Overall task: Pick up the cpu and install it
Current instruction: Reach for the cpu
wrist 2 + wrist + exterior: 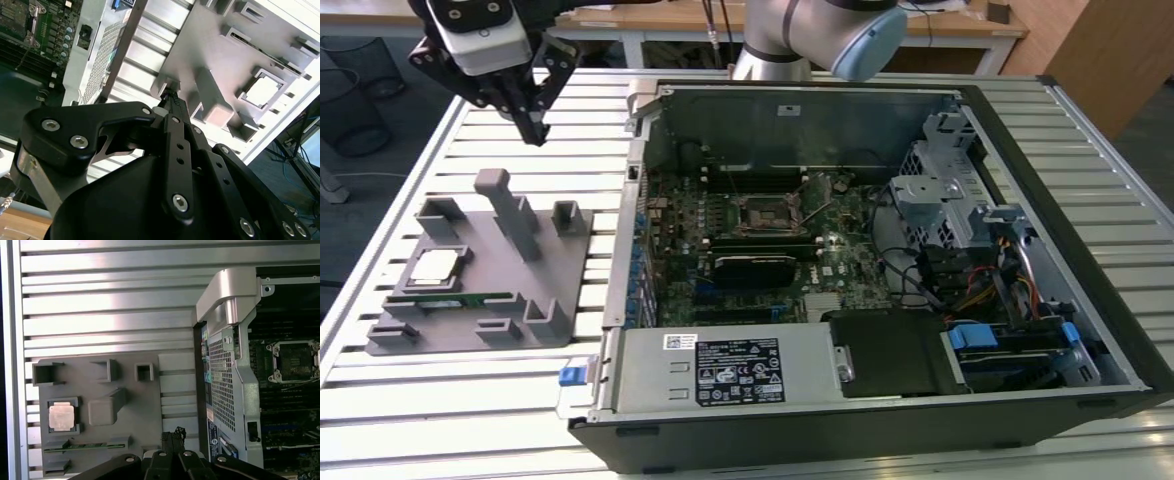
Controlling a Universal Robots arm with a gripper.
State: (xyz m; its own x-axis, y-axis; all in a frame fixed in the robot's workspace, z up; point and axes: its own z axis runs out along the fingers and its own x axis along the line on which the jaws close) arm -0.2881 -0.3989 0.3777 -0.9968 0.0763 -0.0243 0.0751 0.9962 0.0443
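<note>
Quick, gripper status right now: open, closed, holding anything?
Gripper: closed, holding nothing. The cpu lies in the grey tray.

The claw (pixel 534 132) hangs in open air over the slatted desk (pixel 454 400), and nothing is close around it. On the grey tray (pixel 400 340), the cpu (pixel 432 267) lies flat with open air right over it. A tall block (pixel 507 205) stands just beside it, toward the exterior view's right. Shorter blocks (pixel 440 215) stand near its other sides, so the open way in is from above. The thin memory stick (pixel 447 298) lies close by. The computer case (pixel 854 440) has its side off. The socket (pixel 765 212) inside is open on top. The case walls, a metal drive cage (pixel 934 190) and loose cables (pixel 914 270) crowd around it.
</note>
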